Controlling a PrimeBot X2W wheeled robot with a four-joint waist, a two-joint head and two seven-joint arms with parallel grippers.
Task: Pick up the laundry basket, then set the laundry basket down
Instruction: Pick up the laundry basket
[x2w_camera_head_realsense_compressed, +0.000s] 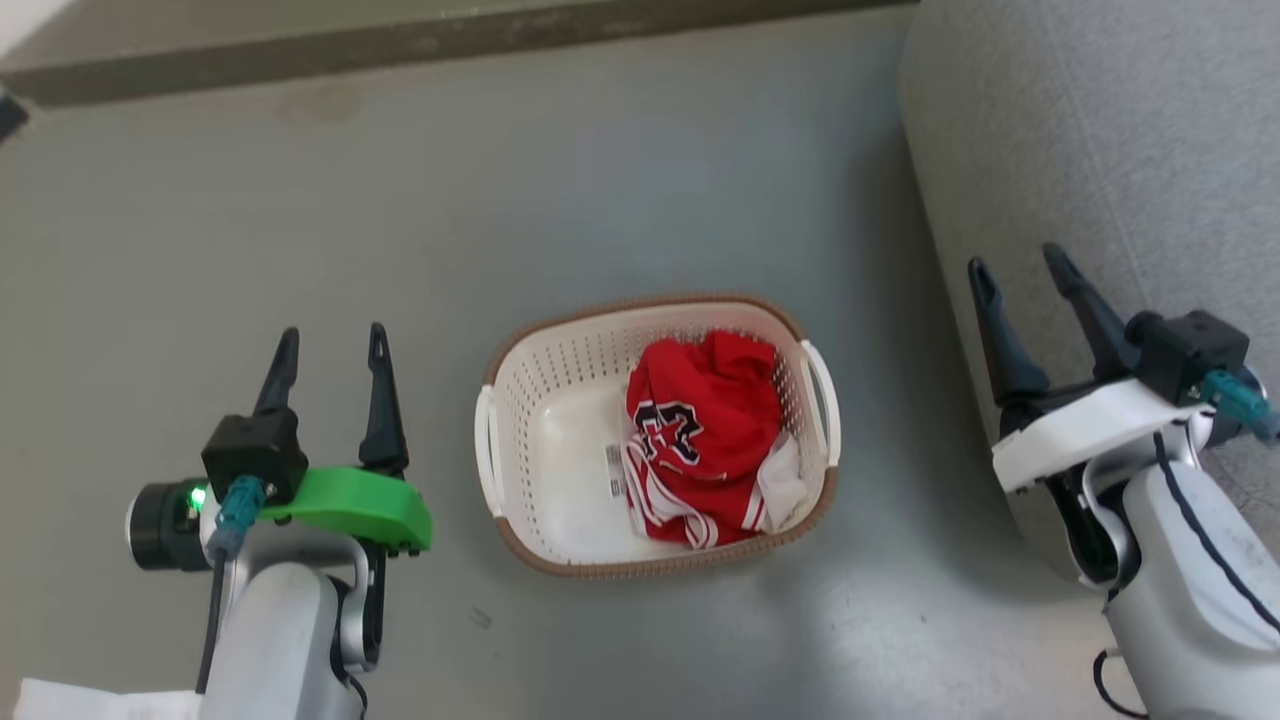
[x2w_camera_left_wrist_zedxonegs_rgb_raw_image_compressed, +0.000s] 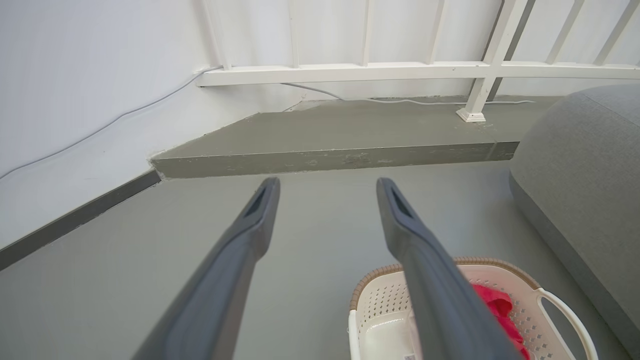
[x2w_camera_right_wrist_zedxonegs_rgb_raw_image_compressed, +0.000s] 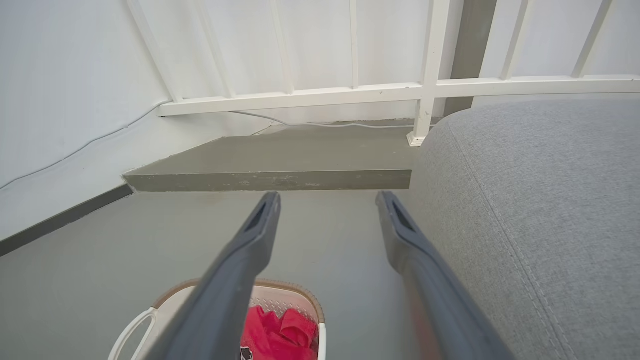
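- Fingers of the left gripper (x2w_camera_head_realsense_compressed: 334, 335) are spread apart with nothing between them, over bare floor (x2w_camera_head_realsense_compressed: 600, 200) left of the laundry basket (x2w_camera_head_realsense_compressed: 560, 365) and clear of it.
- Fingers of the right gripper (x2w_camera_head_realsense_compressed: 1015, 258) are likewise spread and empty, over the edge of a grey cushion (x2w_camera_head_realsense_compressed: 1100, 130) right of the basket, not touching it.
- Laundry basket sits upright on the floor between the two grippers, with both loop handles (x2w_camera_head_realsense_compressed: 826, 395) untouched.
- Crumpled red jersey (x2w_camera_head_realsense_compressed: 705, 420) with white trim lies inside, toward the basket's right half.
- Low grey step (x2w_camera_head_realsense_compressed: 400, 45) lies beyond the basket; white railing (x2w_camera_left_wrist_zedxonegs_rgb_raw_image_compressed: 400, 70) stands above it in the left wrist view.
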